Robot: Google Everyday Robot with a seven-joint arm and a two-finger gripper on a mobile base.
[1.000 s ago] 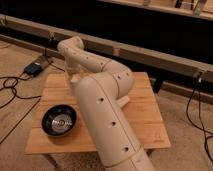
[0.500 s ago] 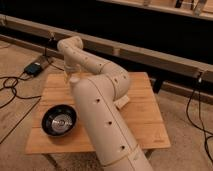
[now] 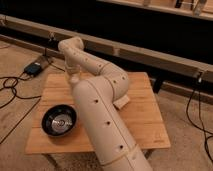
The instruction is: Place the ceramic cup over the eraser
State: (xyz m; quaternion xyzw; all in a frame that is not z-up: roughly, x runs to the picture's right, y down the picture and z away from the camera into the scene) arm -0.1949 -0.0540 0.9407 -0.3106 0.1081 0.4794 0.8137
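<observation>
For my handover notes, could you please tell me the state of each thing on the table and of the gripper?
gripper, lowered over the far left part of the table.
bowl, upright, open side up, on the table's near left.
beige block, lying flat, partly hidden behind the arm.
cup, not visible.
eraser, not visible.

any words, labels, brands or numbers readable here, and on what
None can be read: no words, labels or numbers show on the pale wooden table, the wide black bowl or the white robot arm.
The pincer, low over the table's far left part, shows no marking either.
</observation>
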